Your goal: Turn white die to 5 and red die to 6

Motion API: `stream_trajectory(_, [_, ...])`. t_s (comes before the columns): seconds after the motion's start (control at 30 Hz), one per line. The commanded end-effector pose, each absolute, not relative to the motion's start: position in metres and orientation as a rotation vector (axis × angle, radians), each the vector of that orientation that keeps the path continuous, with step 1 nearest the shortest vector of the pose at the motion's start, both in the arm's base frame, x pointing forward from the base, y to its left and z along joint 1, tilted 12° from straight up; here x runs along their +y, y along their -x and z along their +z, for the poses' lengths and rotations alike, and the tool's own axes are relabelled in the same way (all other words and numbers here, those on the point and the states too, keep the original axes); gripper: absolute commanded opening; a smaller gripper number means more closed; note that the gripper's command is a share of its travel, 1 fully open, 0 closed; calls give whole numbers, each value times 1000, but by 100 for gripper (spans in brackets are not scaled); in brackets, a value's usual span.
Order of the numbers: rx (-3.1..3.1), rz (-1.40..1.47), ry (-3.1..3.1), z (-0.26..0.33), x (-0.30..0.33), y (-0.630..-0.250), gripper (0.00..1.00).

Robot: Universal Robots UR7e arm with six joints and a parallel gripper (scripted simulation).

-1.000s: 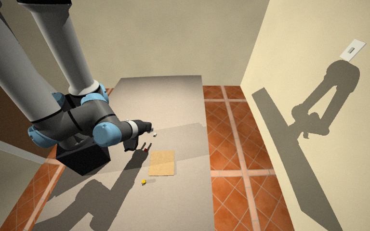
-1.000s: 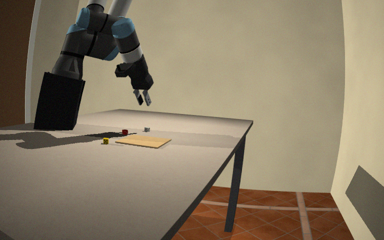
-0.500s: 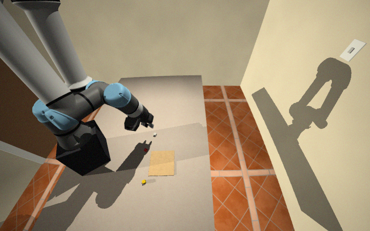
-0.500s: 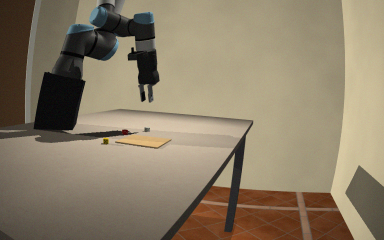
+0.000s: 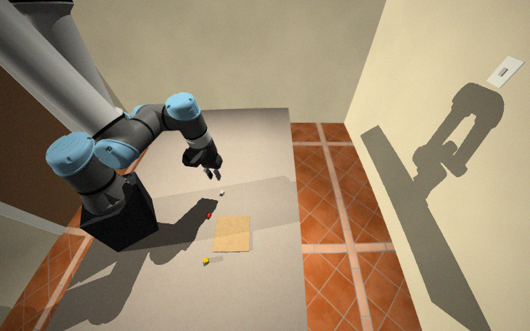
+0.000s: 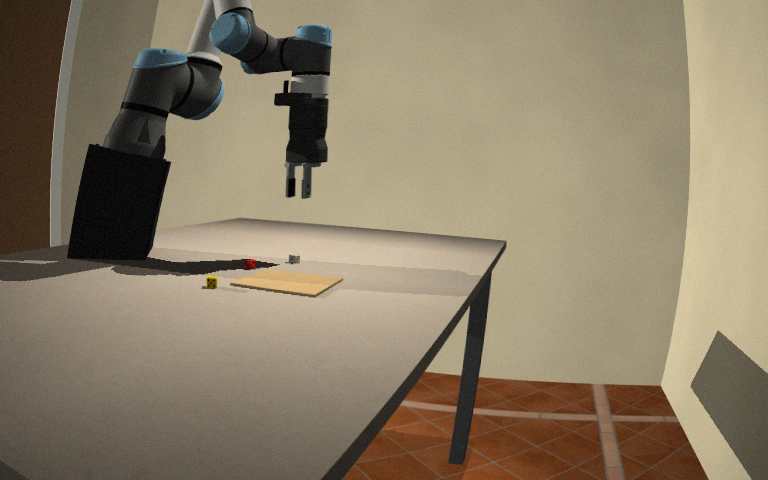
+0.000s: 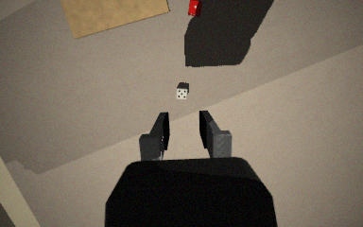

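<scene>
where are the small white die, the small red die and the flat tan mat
small white die (image 7: 181, 94), wrist view, its spotted face
small red die (image 5: 208, 214), top view, its middle
flat tan mat (image 5: 231, 233), top view, its middle

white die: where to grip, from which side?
Come straight down from above and close the jaws on two opposite vertical faces of the white die. It sits flat and alone on the table, off the mat, with free space on every side; the open gripper hangs above it, pointing down.

The claw hangs high above the counter, with open air beneath it. The white die stands alone, well apart from the red die and mat, reachable from every side.
</scene>
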State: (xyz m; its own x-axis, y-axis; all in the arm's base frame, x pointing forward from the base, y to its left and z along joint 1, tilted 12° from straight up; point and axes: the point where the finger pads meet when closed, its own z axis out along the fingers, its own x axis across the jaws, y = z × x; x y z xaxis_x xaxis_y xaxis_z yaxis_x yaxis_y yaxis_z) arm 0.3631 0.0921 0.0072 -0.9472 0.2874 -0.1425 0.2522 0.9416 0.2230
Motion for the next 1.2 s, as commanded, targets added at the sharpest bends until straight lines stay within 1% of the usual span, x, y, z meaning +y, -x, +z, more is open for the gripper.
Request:
stream_trajectory(0.0, [2932, 219, -419, 10, 95, -364, 64])
stream_trajectory(0.43, [2935, 177, -423, 12, 96, -365, 64])
stream_trajectory(0.47, [2935, 177, -423, 12, 96, -365, 100])
stream_trajectory(1.17, [2924, 184, -512, 10, 95, -365, 100])
